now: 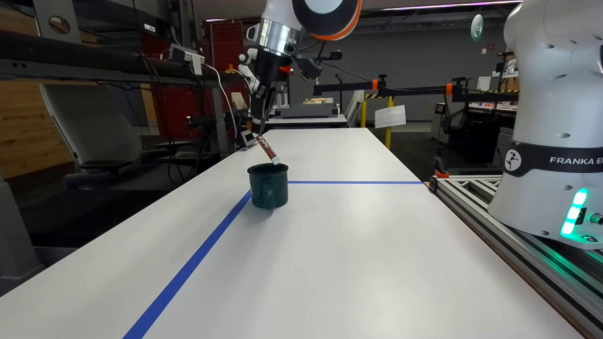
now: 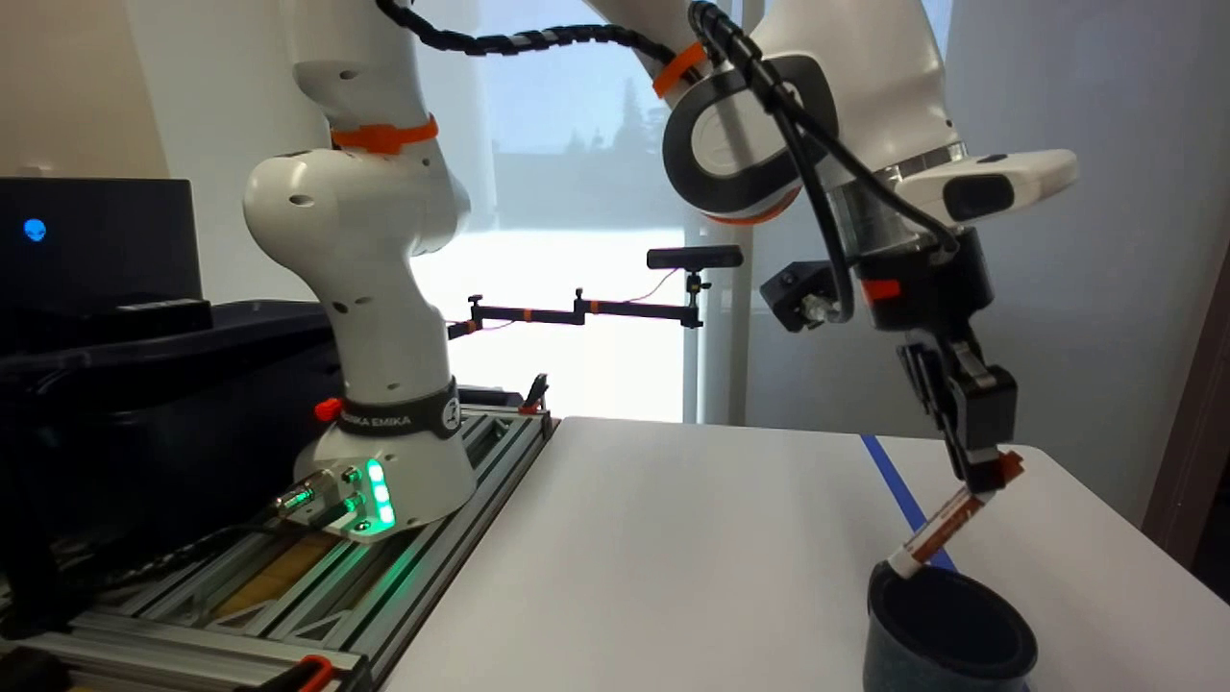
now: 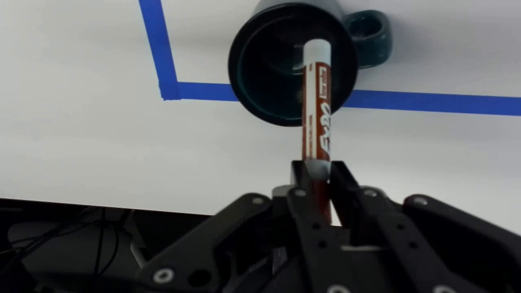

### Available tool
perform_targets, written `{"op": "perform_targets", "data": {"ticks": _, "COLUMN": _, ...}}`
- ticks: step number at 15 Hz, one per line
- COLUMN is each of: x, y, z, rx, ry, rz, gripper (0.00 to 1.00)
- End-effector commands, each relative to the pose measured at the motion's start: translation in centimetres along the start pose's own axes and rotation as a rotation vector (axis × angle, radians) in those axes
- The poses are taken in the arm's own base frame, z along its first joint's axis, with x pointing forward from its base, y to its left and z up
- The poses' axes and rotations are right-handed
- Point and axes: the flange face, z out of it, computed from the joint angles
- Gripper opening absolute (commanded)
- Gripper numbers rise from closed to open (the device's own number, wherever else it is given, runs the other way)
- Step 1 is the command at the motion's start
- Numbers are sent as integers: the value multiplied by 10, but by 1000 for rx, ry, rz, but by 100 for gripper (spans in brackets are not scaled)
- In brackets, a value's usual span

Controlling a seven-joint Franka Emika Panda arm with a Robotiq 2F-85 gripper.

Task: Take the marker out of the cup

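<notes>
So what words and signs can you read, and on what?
"EXPO" on the marker.
"FRANKA E", cut off, plus a round logo, on the robot base's black band.
"EMIKA" on that band, in an exterior view.
Alien-head logo on a dark panel.
Too blurred or small: paper sign, marker's fine print, white label.

1 red marker (image 3: 316, 108) — tilted over teal cup (image 1: 269, 188).
</notes>
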Motion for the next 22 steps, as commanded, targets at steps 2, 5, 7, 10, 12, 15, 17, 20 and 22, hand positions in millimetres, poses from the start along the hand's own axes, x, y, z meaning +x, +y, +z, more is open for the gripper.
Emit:
{"op": "perform_targets", "data": {"ticks": 2, "x": -28, "y": -45, "z": -34, "rx": 49, "ry": -42, "rz": -92, "gripper": 5}}
{"op": "perform_targets", "data": {"ticks": 5, "x": -48, "y": -70, "z": -32, "rx": 86, "ry": -86, "rz": -167, "gripper": 5}}
{"op": "perform_targets", "data": {"ticks": 7, "x": -63, "y": -80, "z": -24, "rx": 113, "ry": -90, "rz": -225, "gripper": 5}}
{"op": "perform_targets", "data": {"ticks": 10, "x": -66, "y": -87, "z": -1, "rx": 147, "ry": -114, "rz": -304, "gripper": 5}}
{"op": "perform_targets", "data": {"ticks": 12, "x": -74, "y": -87, "z": 10, "rx": 155, "ry": -122, "rz": -342, "gripper": 5}}
{"op": "perform_targets", "data": {"ticks": 15, "x": -82, "y": -86, "z": 29, "rx": 152, "ry": -125, "rz": -403, "gripper": 5}}
{"op": "perform_targets", "data": {"ticks": 17, "x": -88, "y": -85, "z": 43, "rx": 151, "ry": -133, "rz": -444, "gripper": 5}}
{"op": "perform_targets", "data": {"ticks": 20, "x": -100, "y": -86, "z": 64, "rx": 150, "ry": -141, "rz": -502, "gripper": 5}}
{"op": "perform_targets", "data": {"ticks": 22, "x": -106, "y": -87, "z": 76, "rx": 150, "ry": -144, "rz": -536, "gripper": 5}}
